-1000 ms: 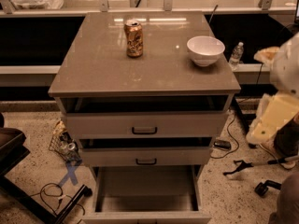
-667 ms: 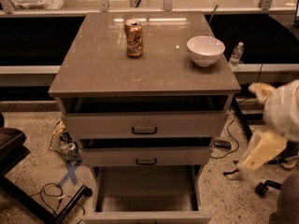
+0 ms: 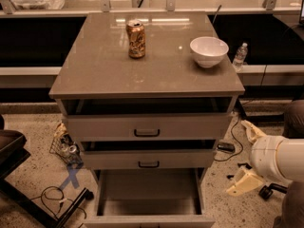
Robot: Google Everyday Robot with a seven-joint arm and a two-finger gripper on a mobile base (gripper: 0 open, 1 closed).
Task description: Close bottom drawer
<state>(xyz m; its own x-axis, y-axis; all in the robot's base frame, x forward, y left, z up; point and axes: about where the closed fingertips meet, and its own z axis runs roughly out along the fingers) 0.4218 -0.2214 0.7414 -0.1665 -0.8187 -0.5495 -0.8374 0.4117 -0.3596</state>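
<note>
Firstly, bottom drawer (image 3: 149,194): wide grey-beige tray, lowest of three in the desk (image 3: 99,75), pulled far out toward the camera, its front cut by the lower frame edge. Above it, middle drawer (image 3: 148,158) and top drawer (image 3: 147,126): each ajar, small black bar handle. On the desk: orange-gold drink can (image 3: 136,38), upright, label print unreadable; white ceramic bowl (image 3: 209,51), well apart to its right. Cream two-finger tool (image 3: 236,158): right of the desk, low near the floor, fingers spread wide, holding nothing.
</note>
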